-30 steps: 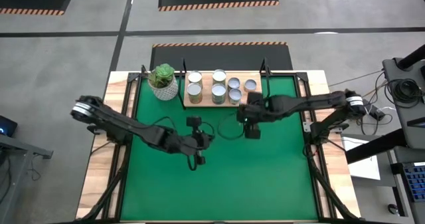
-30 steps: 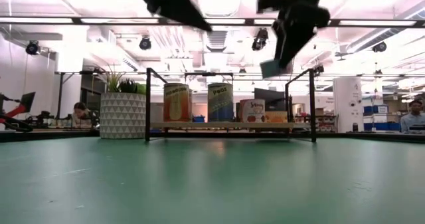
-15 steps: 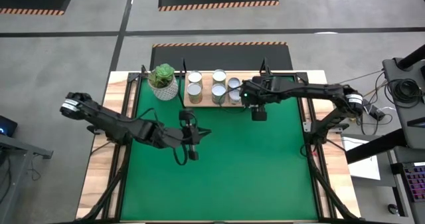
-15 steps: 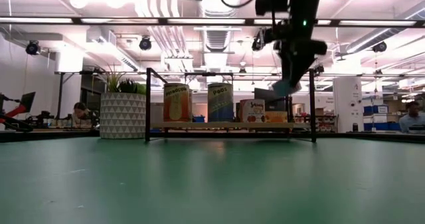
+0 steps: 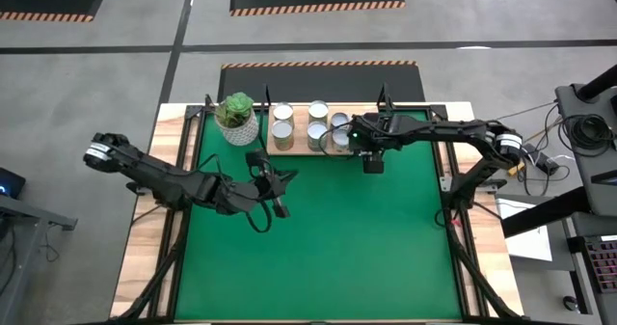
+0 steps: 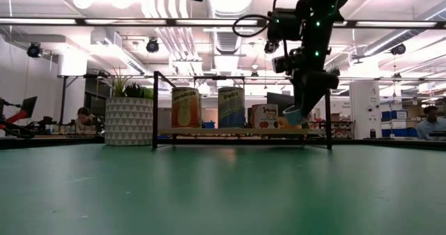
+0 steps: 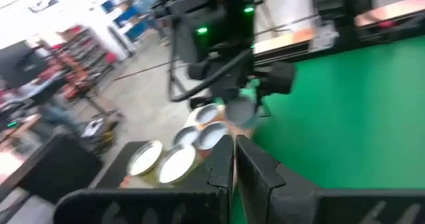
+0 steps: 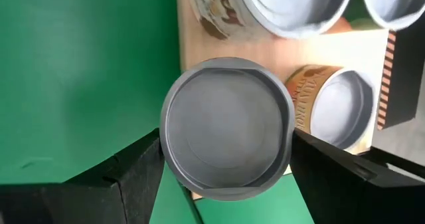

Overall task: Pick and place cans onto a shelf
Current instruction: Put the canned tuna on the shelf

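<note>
The green mat [image 5: 328,238] covers most of the table, and everything here is placed by the shelf [image 5: 318,149] standing at its far edge. A white pot with a plant [image 5: 237,119] sits just beside the shelf's left end. Cans [image 5: 282,130] already stand upright on the board in close rows toward its left and middle, probably packed so as to leave only the right front corner free. The right arm reaches across to that right front corner, and the right gripper [image 5: 371,151] pinches one more can [image 8: 228,137] by its sides, top up, low over the board's edge, apparently for setting down. The left gripper [image 5: 277,202], fingers pressed together and empty, waits over the mat well in front of the shelf.
</note>
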Action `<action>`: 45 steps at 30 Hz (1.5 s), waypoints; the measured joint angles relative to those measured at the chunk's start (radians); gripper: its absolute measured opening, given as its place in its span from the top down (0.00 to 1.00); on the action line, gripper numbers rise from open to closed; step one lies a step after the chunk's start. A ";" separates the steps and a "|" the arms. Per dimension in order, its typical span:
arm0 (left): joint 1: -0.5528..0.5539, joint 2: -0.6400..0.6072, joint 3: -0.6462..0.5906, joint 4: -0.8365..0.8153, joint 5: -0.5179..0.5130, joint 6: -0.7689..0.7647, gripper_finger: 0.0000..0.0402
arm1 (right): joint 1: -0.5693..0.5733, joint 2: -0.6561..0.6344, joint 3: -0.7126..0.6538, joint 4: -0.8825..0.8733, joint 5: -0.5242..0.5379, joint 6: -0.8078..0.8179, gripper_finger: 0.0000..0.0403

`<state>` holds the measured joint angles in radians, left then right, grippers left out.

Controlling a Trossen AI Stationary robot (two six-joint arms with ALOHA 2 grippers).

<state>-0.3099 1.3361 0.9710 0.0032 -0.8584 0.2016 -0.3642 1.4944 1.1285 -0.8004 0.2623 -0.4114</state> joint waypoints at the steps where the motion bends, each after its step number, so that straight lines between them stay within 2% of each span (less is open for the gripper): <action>1: 0.000 0.000 0.000 0.000 -0.018 0.000 1.00 | -0.005 0.000 -0.006 0.007 0.000 -0.001 0.30; 9: 0.000 0.000 0.000 -0.001 -0.023 0.025 1.00 | -0.033 0.000 -0.042 0.081 0.000 -0.020 0.29; 21: 0.000 0.000 0.001 -0.001 -0.023 0.025 1.00 | -0.043 0.000 -0.041 0.074 0.000 -0.019 0.15; 30: 0.000 0.000 0.001 -0.002 -0.023 0.025 1.00 | -0.035 -0.049 -0.041 0.058 0.027 -0.036 0.19; 38: 0.000 0.000 0.001 -0.003 -0.023 0.025 1.00 | -0.035 -0.068 0.027 -0.024 0.026 -0.001 0.20; 41: 0.000 0.000 0.001 -0.003 -0.023 0.025 1.00 | -0.036 -0.059 0.034 -0.021 0.026 -0.006 0.25; 45: 0.000 0.000 0.001 -0.003 -0.022 0.025 1.00 | -0.045 -0.032 0.034 -0.022 0.025 -0.009 0.46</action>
<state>-0.3099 1.3361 0.9718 0.0002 -0.8806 0.2266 -0.4095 1.4629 1.1629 -0.8219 0.2874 -0.4206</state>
